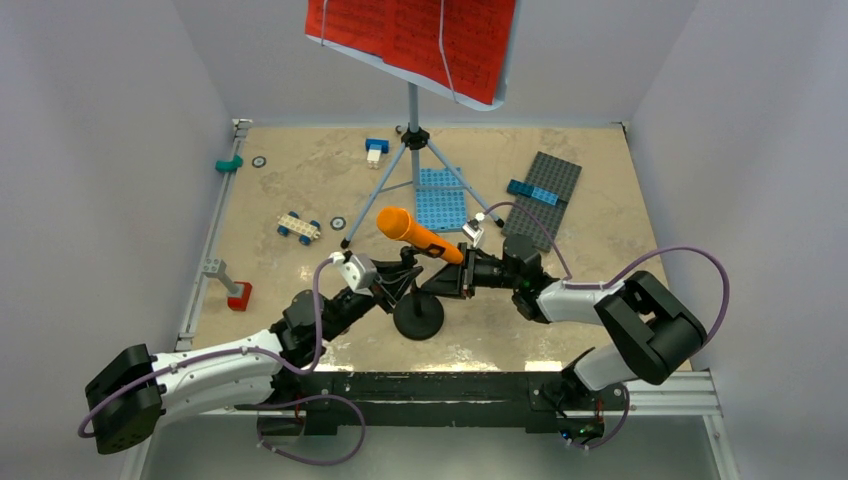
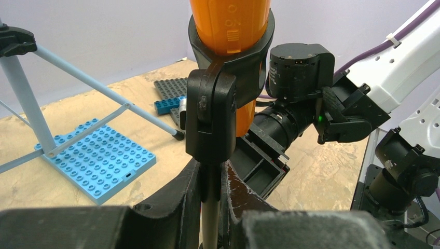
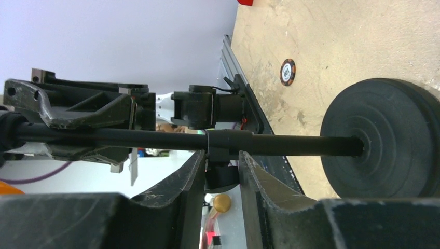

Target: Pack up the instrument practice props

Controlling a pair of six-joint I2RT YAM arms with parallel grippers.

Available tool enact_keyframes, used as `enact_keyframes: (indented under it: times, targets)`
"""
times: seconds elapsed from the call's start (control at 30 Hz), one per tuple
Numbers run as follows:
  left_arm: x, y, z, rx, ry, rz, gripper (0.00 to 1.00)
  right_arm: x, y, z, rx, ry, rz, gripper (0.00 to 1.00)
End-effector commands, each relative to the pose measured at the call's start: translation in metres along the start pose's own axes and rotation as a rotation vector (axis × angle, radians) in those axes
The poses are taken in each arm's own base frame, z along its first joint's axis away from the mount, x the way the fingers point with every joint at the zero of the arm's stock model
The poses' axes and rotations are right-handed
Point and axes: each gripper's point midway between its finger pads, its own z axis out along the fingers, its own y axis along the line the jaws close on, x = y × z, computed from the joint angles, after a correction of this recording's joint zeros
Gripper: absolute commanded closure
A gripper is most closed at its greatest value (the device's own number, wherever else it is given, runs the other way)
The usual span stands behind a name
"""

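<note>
The orange toy microphone (image 1: 415, 235) sits tilted in its black clip on a short stand with a round black base (image 1: 418, 318) resting on the table. My left gripper (image 1: 398, 279) is shut on the stand's pole just under the clip joint, as the left wrist view (image 2: 210, 187) shows below the microphone (image 2: 228, 26). My right gripper (image 1: 447, 280) is shut on the collar knob of the same pole (image 3: 223, 168), with the base (image 3: 379, 137) to the right. The pale-blue music stand (image 1: 412, 150) stands behind on its tripod, with red sheet-music pages (image 1: 410, 35) on it.
A blue studded plate (image 1: 441, 200) lies under the tripod and a grey plate (image 1: 545, 195) to its right. A small wheeled car (image 1: 299, 227), a blue-white brick (image 1: 376, 148), a teal piece (image 1: 229, 163) and a red and grey piece (image 1: 232, 287) lie on the left.
</note>
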Motion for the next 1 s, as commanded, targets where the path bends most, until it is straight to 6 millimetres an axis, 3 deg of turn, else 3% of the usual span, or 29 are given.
enact_keyframes:
  times: [0.0, 0.13, 0.23, 0.43, 0.57, 0.97]
  targets:
    - [0.014, 0.0, -0.004, -0.011, 0.049, -0.014, 1.0, 0.007, 0.013, -0.001, -0.066, 0.043, -0.069, 0.74]
    - [0.015, 0.001, -0.003, -0.026, 0.063, -0.007, 1.0, 0.011, 0.014, -0.002, -0.085, 0.059, -0.096, 0.95]
    - [0.016, 0.001, -0.001, -0.031, 0.068, 0.003, 1.0, 0.014, 0.014, -0.002, -0.103, 0.083, -0.108, 0.96]
    - [0.011, 0.0, 0.0, -0.034, 0.053, 0.019, 1.0, 0.02, 0.012, -0.004, -0.105, 0.11, -0.077, 0.5]
    - [0.007, 0.001, 0.0, -0.042, 0.041, 0.026, 1.0, 0.021, 0.012, -0.005, -0.097, 0.116, -0.076, 0.44]
    - [0.009, -0.002, 0.002, -0.057, 0.037, 0.031, 1.0, 0.015, 0.021, -0.005, -0.124, 0.09, -0.153, 0.93]
